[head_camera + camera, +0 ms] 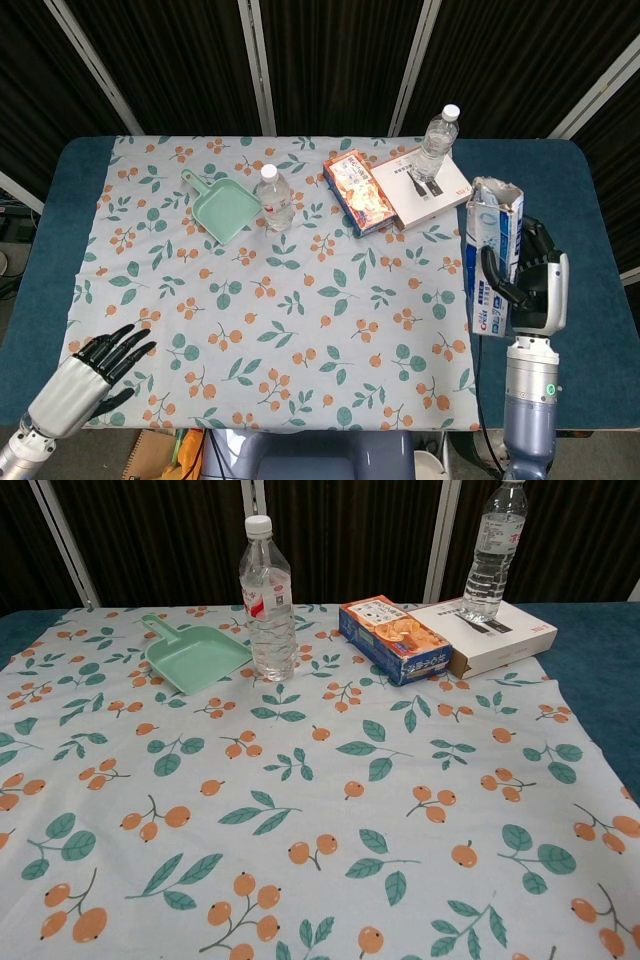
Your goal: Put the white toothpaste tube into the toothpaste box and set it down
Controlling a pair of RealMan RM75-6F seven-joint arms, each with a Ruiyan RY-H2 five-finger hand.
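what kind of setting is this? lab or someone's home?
Likely a lab or data-collection booth, not a home: black curtains on metal poles as backdrop, a staged floral tablecloth with unrelated props, and the right robot hand holding the toothpaste box.

Floral tablecloth (300,330) spread over the blue table (590,200). At the far left, a green dustpan (222,209) lies flat, and just right of it a clear water bottle (274,197) stands upright. Further right, an orange snack box (357,192) lies beside a white flat box (420,188), and a second bottle (436,140) stands upright on that white box.
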